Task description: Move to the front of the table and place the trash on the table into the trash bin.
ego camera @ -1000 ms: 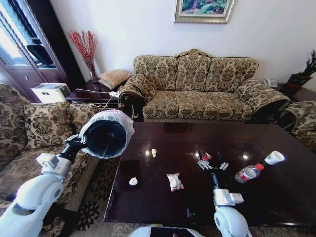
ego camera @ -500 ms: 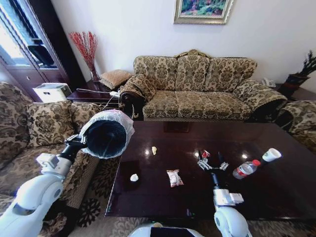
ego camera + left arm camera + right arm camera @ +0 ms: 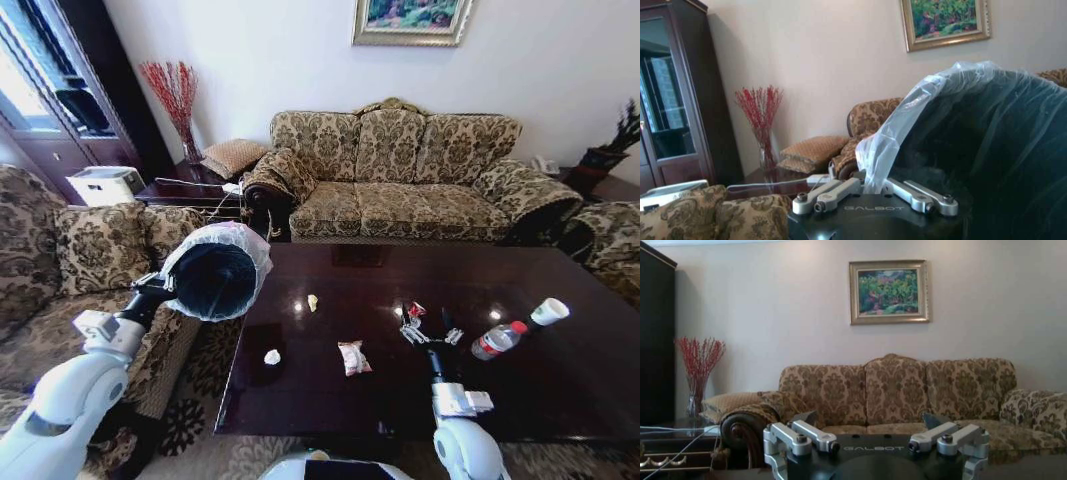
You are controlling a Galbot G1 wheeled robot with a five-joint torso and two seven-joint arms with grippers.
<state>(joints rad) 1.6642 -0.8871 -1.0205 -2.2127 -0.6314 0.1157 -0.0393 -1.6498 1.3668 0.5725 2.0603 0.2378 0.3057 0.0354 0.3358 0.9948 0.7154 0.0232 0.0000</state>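
Head view gives me the table (image 3: 560,400) with six bits of trash: two crumpled scraps (image 3: 272,357), one snack wrapper (image 3: 352,357), one red-white wrapper (image 3: 417,310), one bottle (image 3: 498,342), one paper cup (image 3: 549,312). My right gripper (image 3: 431,331) hovers spread wide beside the red-white wrapper. My left gripper (image 3: 875,196) clamps the one trash bin (image 3: 213,272) by its lined rim, left of the table, mouth tilted toward me.

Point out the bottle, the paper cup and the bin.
bottle (image 3: 497,342), head view, clear body.
paper cup (image 3: 549,312), head view, white side.
bin (image 3: 211,279), head view, dark inside.
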